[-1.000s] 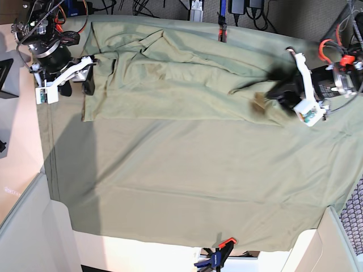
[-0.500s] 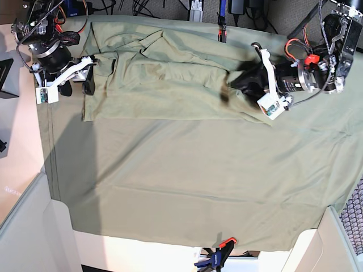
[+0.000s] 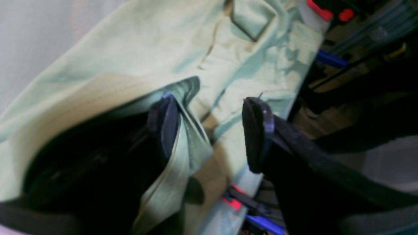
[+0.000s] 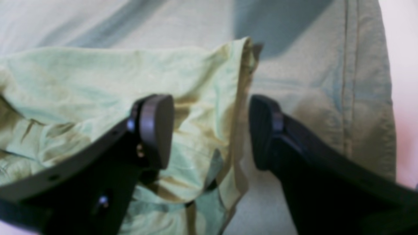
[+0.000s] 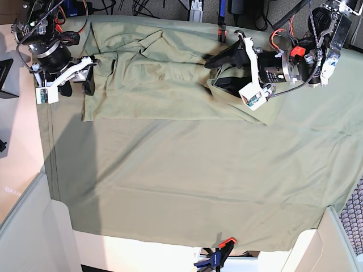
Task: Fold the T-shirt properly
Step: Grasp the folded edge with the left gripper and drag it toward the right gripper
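Note:
The pale sage T-shirt [image 5: 153, 79] lies crumpled across the back of the green tablecloth [image 5: 198, 181], its right part folded over towards the middle. My left gripper [image 5: 220, 72] hovers open over that folded part. In the left wrist view a fold of the T-shirt [image 3: 192, 147] drapes against one finger [image 3: 163, 127] of the open left gripper [image 3: 210, 130], and nothing is pinched. My right gripper [image 5: 89, 73] stands open at the shirt's left edge. In the right wrist view the right gripper [image 4: 210, 130] straddles the hem of the T-shirt [image 4: 98, 81], jaws apart.
An orange clamp [image 5: 223, 31] pins the tablecloth at the back edge and another clamp [image 5: 218, 255] at the front edge. Cables and electronics crowd the back. The tablecloth's stitched hem [image 4: 346, 98] runs beside the right gripper.
The left arm has swept leftward over the shirt, carrying its right part over onto the middle, and its jaws have opened and let the cloth go. The right arm has not moved.

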{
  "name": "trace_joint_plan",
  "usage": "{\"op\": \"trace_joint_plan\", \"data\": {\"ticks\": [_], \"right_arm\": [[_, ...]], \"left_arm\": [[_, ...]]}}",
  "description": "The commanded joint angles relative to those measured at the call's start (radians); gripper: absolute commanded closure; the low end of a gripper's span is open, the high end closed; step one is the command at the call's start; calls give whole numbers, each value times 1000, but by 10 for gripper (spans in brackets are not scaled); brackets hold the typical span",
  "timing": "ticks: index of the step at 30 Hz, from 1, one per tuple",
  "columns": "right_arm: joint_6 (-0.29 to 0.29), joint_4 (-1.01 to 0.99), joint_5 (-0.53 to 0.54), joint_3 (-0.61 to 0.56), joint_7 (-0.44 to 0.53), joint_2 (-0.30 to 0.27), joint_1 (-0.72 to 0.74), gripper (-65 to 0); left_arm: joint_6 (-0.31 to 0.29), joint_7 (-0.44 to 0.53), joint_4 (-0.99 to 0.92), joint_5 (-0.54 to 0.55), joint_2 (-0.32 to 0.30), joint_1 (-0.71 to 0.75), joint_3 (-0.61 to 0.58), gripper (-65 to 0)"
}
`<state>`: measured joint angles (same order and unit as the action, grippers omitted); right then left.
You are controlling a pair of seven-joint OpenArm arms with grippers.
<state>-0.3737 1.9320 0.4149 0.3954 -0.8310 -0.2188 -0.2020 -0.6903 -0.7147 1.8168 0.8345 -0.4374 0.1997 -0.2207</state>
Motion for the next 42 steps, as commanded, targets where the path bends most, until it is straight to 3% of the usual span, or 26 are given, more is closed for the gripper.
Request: {"op": "trace_joint_plan", "data": {"ticks": [1, 12, 14, 17, 18, 21, 25, 31, 38, 42], "right_arm": [[3, 19, 12, 6, 27, -11, 8, -365], [3, 19, 11, 6, 31, -11, 8, -365], [3, 19, 11, 6, 31, -11, 7, -365], [3, 19, 7, 6, 31, -11, 7, -364], [3, 19, 8, 6, 31, -11, 7, -365], [3, 19, 8, 6, 31, -11, 8, -365], [3, 19, 9, 6, 32, -11, 8, -365], [3, 19, 8, 6, 34, -11, 7, -365], [3, 19, 7, 6, 32, -11, 7, -365], [8, 6, -8, 6, 26, -11, 7, -365]], "left_arm": [[-8, 14, 27, 52, -6, -11, 4, -348], [-8, -42, 243, 307, -6, 39, 0, -341], [-8, -31, 293, 271, -6, 38, 5, -262], [-8, 61, 301, 71, -6, 33, 74, -18], [-8, 85, 291, 8, -6, 33, 108, 0], [-8, 116, 231, -106, -6, 33, 210, 0], [-8, 143, 89, -117, -5, 33, 293, 0], [-8, 143, -76, -124, 60, 34, 243, 0], [-8, 151, -86, -130, 126, 33, 109, 0], [-8, 188, -86, -208, 176, 30, 40, 0]]}}
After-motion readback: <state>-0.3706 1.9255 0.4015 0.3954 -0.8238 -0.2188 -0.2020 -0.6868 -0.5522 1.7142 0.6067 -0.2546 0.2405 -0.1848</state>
